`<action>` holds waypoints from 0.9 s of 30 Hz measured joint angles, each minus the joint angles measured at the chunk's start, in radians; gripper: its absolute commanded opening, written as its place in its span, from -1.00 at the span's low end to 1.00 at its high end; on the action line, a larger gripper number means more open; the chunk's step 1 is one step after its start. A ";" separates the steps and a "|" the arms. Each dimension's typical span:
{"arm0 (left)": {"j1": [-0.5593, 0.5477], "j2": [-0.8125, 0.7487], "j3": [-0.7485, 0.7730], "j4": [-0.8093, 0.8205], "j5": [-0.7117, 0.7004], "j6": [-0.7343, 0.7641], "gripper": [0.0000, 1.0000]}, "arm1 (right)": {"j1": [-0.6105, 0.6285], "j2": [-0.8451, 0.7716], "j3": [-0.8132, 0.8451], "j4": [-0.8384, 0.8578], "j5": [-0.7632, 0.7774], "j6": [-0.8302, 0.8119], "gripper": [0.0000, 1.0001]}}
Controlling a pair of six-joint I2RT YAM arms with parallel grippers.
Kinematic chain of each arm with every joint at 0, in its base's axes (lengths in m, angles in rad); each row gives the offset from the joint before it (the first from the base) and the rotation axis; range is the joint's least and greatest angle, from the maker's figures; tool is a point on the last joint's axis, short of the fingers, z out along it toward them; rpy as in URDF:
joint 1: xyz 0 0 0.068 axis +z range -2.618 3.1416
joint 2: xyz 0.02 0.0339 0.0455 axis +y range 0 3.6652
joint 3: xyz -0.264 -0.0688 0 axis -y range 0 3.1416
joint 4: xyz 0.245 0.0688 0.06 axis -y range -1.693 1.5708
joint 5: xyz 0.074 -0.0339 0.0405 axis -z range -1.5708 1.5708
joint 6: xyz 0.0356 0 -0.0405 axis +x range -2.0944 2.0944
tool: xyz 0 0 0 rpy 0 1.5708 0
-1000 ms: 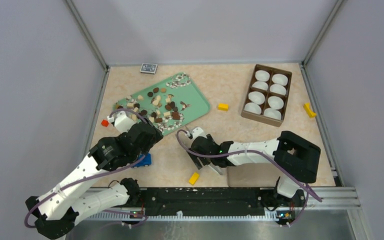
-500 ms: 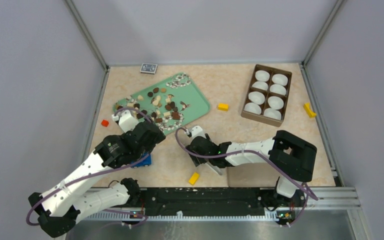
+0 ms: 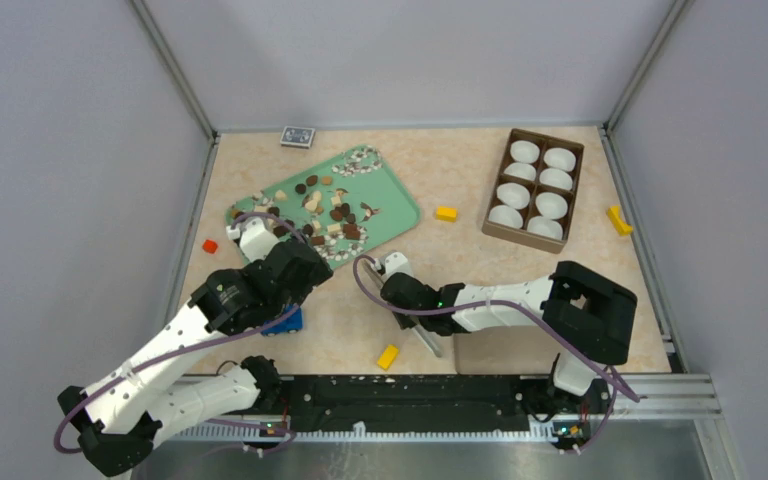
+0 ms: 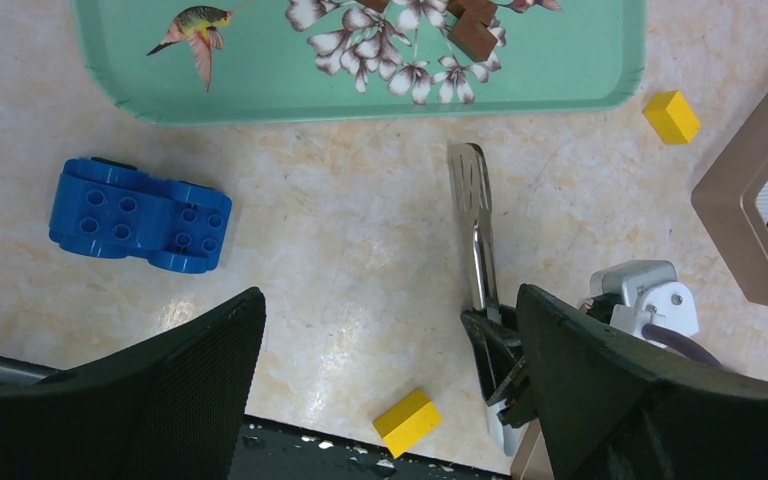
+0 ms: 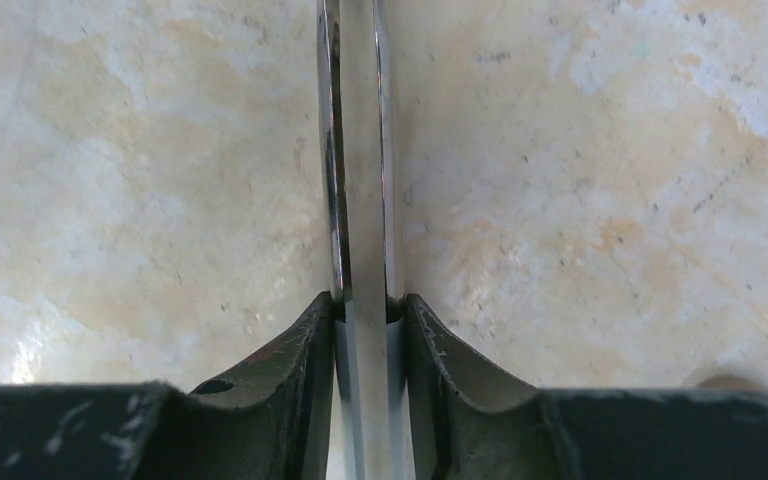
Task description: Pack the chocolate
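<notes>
The chocolate (image 3: pixel 325 212) is many tiny dark, light brown and cream pieces scattered on a green flowered tray (image 3: pixel 392 208); a few brown pieces (image 4: pixel 472 32) show in the left wrist view. My right gripper (image 3: pixel 406 304) is shut on metal tweezers (image 5: pixel 355 150) low over the table, just in front of the tray. In the left wrist view the tweezers (image 4: pixel 472 200) point at the tray's near rim (image 4: pixel 360 108). My left gripper (image 3: pixel 295 275) hangs wide open and empty (image 4: pixel 390 330) over the table near the tray's near-left corner.
A brown box of white paper cups (image 3: pixel 535 185) stands at the back right. A blue toy car (image 3: pixel 285 322) lies under my left arm. Yellow blocks lie at the front (image 3: pixel 388 356), centre (image 3: pixel 446 213) and right (image 3: pixel 618 220). A red block (image 3: pixel 209 245) lies by the left wall.
My left arm has barely moved and is still near the tray's near-left corner. The tweezers under my right gripper now look narrower and have turned slightly.
</notes>
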 measured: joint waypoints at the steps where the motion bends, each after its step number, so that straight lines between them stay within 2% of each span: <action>1: 0.001 0.002 0.000 0.003 0.000 0.005 0.97 | 0.000 -0.008 0.000 -0.019 -0.004 -0.001 -0.48; 3: 0.008 0.023 0.001 0.003 0.000 0.019 0.97 | 0.000 -0.031 0.000 -0.075 -0.012 -0.008 -0.49; 7: 0.063 0.081 0.008 0.030 0.025 0.073 0.97 | -0.002 -0.083 0.021 -0.179 -0.034 -0.017 -0.73; 15: 0.257 0.130 0.006 0.144 0.157 0.212 0.97 | -0.037 -0.187 0.060 -0.265 -0.080 -0.018 -0.75; 23: 0.399 0.207 0.024 0.166 0.224 0.324 0.98 | -0.155 -0.313 0.090 -0.370 -0.095 -0.029 -0.75; 27: 0.581 0.242 0.039 0.172 0.278 0.386 0.97 | -0.213 -0.340 0.140 -0.420 -0.108 -0.035 -0.75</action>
